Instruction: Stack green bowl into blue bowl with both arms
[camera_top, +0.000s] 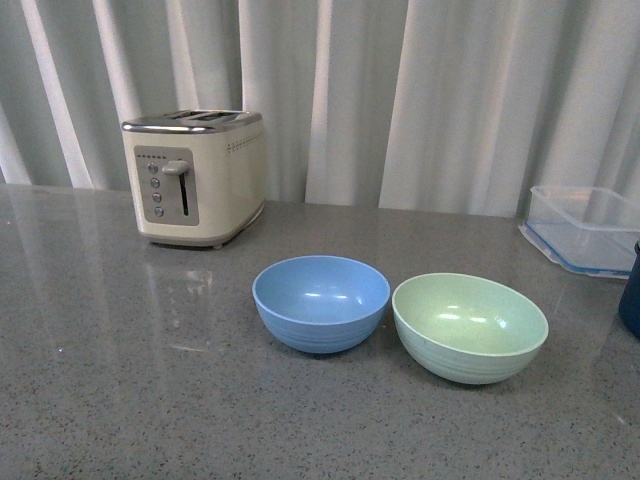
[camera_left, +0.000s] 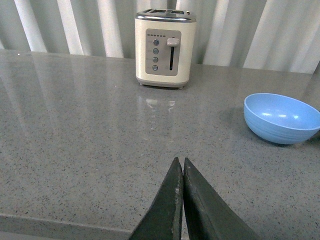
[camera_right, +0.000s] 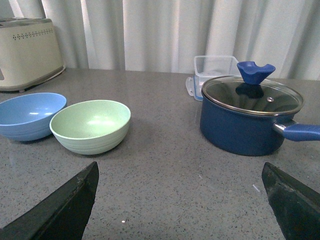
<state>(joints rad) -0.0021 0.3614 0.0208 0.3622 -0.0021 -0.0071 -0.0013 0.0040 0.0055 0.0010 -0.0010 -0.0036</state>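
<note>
Left gripper pinched together, right gripper spread wide. Glossy mint-green round plastic bowl sits upright beside sky-blue round plastic bowl.

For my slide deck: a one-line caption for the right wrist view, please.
Right gripper open, facing green bowl beside blue bowl; lidded pot nearby.

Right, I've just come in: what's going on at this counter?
Nothing is being handled yet. The blue bowl and the green bowl sit empty side by side on the grey counter, with a cream toaster further back. The left pincer is shut and the right pincer wide open, both short of the bowls and holding nothing. A lidded blue saucepan stands nearby. Stacking has not begun.
</note>
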